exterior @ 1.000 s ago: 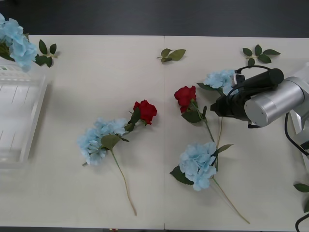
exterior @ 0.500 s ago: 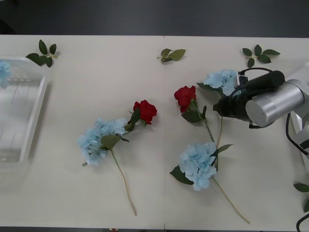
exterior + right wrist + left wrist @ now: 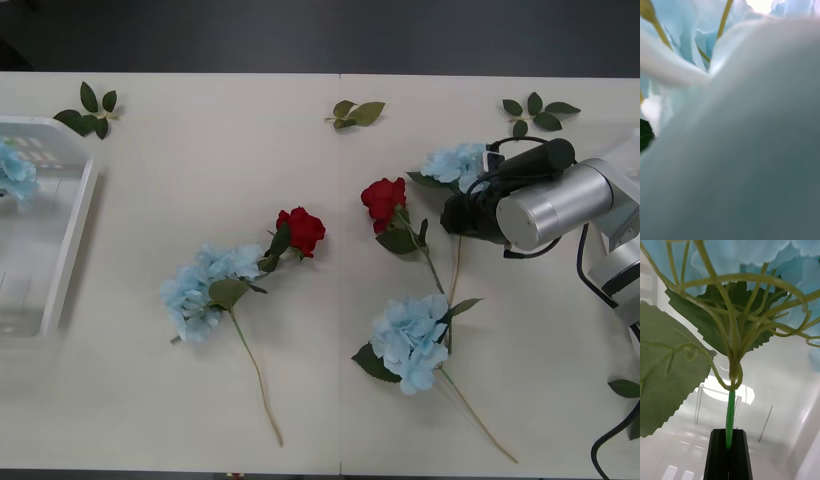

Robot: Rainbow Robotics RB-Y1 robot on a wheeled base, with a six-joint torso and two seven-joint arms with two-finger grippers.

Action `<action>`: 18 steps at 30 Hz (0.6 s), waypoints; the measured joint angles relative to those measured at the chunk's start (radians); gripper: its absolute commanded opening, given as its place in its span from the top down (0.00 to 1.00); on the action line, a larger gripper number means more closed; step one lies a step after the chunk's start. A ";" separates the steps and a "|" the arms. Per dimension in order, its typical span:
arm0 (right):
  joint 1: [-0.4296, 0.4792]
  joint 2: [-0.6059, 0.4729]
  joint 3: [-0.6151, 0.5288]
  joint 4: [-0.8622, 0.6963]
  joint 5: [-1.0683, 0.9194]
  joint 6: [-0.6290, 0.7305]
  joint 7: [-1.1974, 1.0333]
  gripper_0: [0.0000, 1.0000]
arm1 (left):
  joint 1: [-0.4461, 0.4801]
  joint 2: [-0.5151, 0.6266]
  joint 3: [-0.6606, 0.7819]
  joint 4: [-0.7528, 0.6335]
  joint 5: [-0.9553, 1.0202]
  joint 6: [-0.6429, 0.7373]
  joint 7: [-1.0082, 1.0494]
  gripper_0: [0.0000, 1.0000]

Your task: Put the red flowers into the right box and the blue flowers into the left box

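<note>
left gripper [image 3: 729,450]: black fingers pressed together, pinching a green stem | right arm [image 3: 555,205]: extended leftward, low over table

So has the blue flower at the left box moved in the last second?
Yes. The blue flower has dropped from above the far corner of the left box to inside it, held by the left gripper.

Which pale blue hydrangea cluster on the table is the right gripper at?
The pale blue hydrangea cluster farthest back on the right, beside the right gripper; its petals press against the right wrist camera. The other two lie nearer the front edge, apart from it.
</note>
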 measured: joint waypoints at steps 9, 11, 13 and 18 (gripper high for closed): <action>-0.001 0.000 0.000 0.048 0.000 -0.044 0.030 0.96 | 0.000 0.000 -0.137 0.045 0.008 -0.157 0.000 0.33; -0.008 0.000 0.000 0.064 -0.001 -0.044 0.058 1.00 | 0.000 0.000 -0.156 0.045 0.013 -0.164 0.000 0.09; -0.020 0.000 0.000 0.082 -0.003 -0.044 0.065 1.00 | 0.000 0.000 -0.158 0.041 0.024 -0.163 0.000 0.00; -0.043 0.000 0.000 0.098 -0.012 -0.044 0.065 1.00 | 0.000 0.000 -0.126 -0.012 0.045 -0.106 0.000 0.00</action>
